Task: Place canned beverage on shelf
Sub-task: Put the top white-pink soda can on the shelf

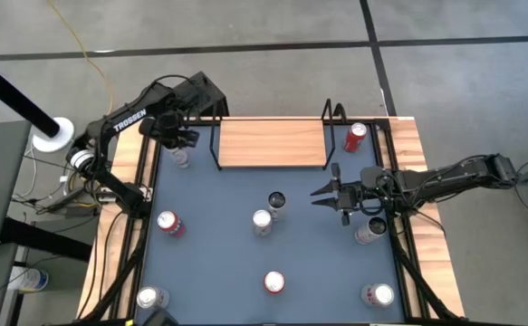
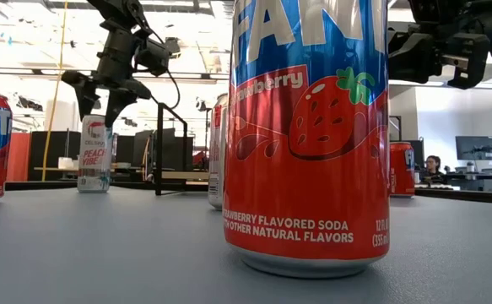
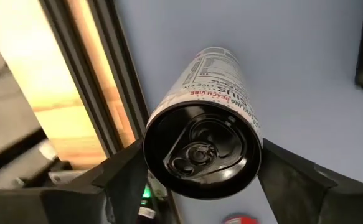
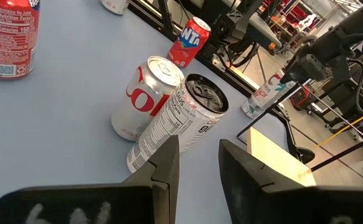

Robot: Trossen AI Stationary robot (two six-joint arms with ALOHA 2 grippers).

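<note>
A slim white can with a black top (image 3: 203,149) stands upright on the blue-grey mat at the far left (image 1: 181,159); it also shows in the low view (image 2: 94,154). My left gripper (image 1: 180,143) is open above it, pointing down, with one finger on either side of the can's top (image 2: 102,105). The shelf (image 1: 271,143), a light-wood board on a black wire frame, stands at the far edge with nothing on its board. My right gripper (image 1: 318,192) hovers open and empty right of centre, pointing toward the table's left, with a narrow gap between its fingers (image 4: 198,165).
A red can (image 1: 356,138) stands right of the shelf. Two cans (image 1: 276,200) (image 1: 262,221) stand mid-table just left of my right gripper. More cans stand at the left (image 1: 170,223), near centre (image 1: 273,282), right (image 1: 369,231) and the near corners. A wood rim (image 1: 415,154) borders the mat.
</note>
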